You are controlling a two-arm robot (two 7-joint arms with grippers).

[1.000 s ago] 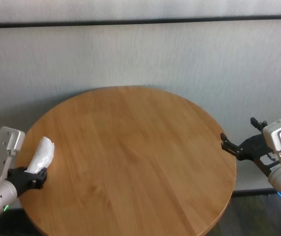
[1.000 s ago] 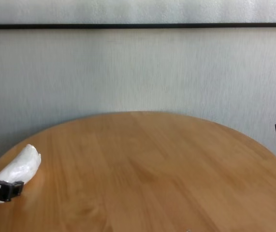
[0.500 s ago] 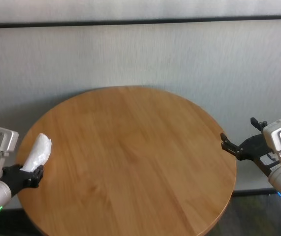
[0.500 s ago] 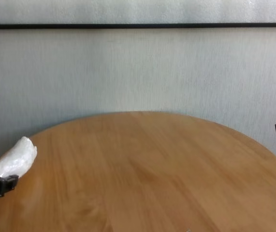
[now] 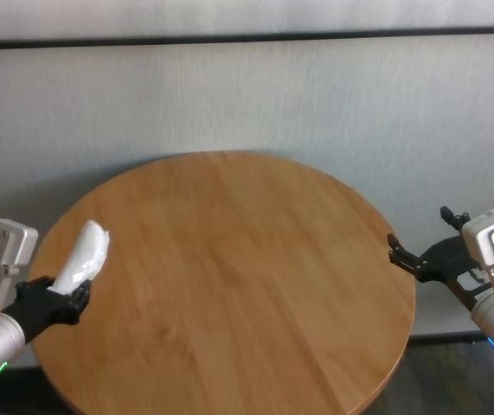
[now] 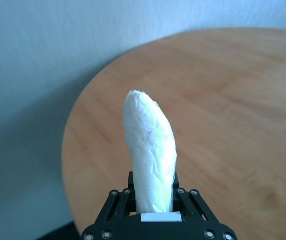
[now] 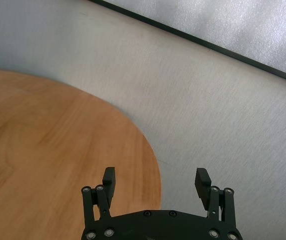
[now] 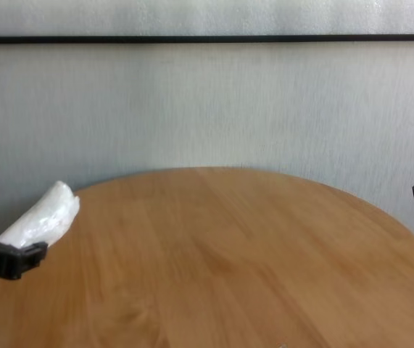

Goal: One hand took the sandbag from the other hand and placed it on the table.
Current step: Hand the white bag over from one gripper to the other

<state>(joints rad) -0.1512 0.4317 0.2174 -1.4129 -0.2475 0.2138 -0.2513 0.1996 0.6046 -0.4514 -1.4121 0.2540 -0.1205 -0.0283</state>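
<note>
One sandbag (image 5: 84,254), pinched by left fingers (image 6: 116,200) over table (image 5: 229,285) edge. Right gripper (image 7: 156,183) spread, off the table's right rim. Wall (image 5: 247,95) behind.

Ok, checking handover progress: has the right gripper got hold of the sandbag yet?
No, the right gripper stands open and bare beside the table, while the left gripper holds the sandbag.

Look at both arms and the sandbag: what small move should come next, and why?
Probably the left end effector should carry the sandbag toward the table's middle. It grips the bag's lower end at the left edge, while the right end effector waits open at the far right edge, too distant for a handover.
</note>
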